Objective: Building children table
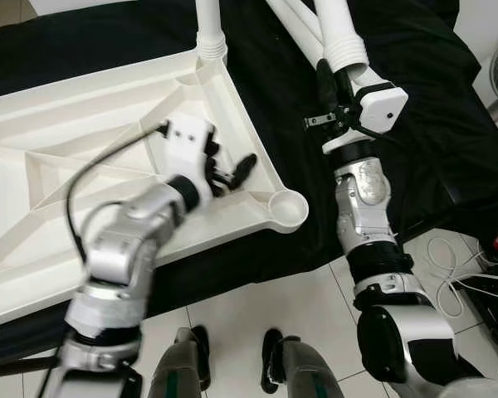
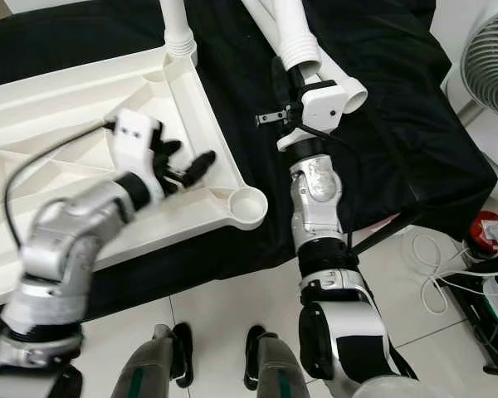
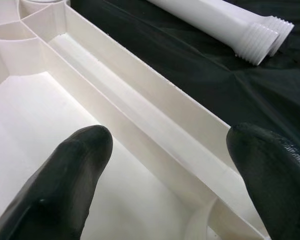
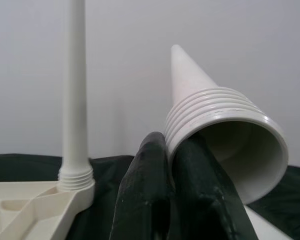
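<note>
A white plastic table top (image 1: pixel 83 141) lies upside down on a black cloth, ribs facing up. One white leg (image 1: pixel 209 29) stands screwed into its far right corner and appears upright in the right wrist view (image 4: pixel 75 100). My left gripper (image 1: pixel 232 170) is open, hovering just above the table top's right rim (image 3: pixel 155 100), a little short of the empty near corner socket (image 1: pixel 287 207). To the right, over the cloth, my right gripper (image 1: pixel 332 95) is shut on the threaded end of a second leg (image 4: pixel 220 125). Two more loose legs lie beside it.
A fan (image 2: pixel 490 62) stands at the far right. Cables and a power strip (image 1: pixel 481 278) lie on the tiled floor by a red object (image 2: pixel 485 232). My feet (image 1: pixel 232 365) stand at the near edge of the cloth-covered surface (image 1: pixel 448 141).
</note>
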### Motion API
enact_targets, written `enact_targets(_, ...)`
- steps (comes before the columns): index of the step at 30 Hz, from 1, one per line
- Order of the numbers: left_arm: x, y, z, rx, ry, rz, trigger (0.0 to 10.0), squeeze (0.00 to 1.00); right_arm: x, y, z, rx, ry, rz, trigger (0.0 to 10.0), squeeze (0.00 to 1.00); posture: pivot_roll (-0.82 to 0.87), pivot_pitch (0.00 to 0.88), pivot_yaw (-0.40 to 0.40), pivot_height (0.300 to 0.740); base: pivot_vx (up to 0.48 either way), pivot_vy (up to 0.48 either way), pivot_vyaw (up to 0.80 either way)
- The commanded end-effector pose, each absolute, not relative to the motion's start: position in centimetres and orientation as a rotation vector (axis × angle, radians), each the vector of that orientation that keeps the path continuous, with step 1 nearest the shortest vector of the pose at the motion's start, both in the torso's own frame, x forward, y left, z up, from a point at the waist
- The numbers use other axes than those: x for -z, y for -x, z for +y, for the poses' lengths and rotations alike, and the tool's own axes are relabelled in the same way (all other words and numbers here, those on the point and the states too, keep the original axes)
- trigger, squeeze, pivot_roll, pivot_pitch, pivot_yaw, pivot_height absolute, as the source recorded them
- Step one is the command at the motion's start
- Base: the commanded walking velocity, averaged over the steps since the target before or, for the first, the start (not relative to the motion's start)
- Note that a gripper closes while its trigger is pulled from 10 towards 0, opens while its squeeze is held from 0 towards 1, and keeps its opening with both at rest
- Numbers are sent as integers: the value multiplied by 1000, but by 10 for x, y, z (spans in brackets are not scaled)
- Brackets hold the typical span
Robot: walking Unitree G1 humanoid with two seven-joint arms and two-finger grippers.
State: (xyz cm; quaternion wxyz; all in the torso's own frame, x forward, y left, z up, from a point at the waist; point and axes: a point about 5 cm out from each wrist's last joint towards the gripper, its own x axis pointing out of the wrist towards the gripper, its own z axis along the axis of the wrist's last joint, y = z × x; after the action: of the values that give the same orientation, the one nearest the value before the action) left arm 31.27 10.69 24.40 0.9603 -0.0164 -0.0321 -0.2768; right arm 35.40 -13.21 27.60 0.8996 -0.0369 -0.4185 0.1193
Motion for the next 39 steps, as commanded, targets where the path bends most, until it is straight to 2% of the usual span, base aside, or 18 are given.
enact_targets(1,-247,-307,99,841,56,-53,10000,0,-286,-347,-132,-241,120,-911,10000,0,37,159,-4,740,0,0,0)
enact_targets(5,-263,-309,107,966,134,-9,10000,0,-307,-336,-135,-234,195,-995,10000,0,28,130,-9,740,0,0,0)
enact_targets(12,-269,-315,108,1001,143,28,10000,0,-319,-331,-132,-246,230,-1053,10000,0,14,91,-8,740,0,0,0)
enact_targets(16,-289,-322,107,1069,294,4,10000,0,-331,-322,-125,-287,262,-1122,10000,0,9,72,-6,740,0,0,0)
enact_targets(20,-300,-324,112,1129,345,15,10000,0,-337,-314,-116,-337,297,-1159,10000,0,8,47,-6,740,0,0,0)
enact_targets(31,-317,-328,120,1197,448,24,10000,0,-339,-308,-104,-428,323,-1176,10000,0,6,25,-6,740,0,0,0)
enact_targets(39,-333,-322,136,1336,594,21,10000,0,-319,-310,-103,-471,352,-1103,10000,0,13,16,-11,740,0,0,0)
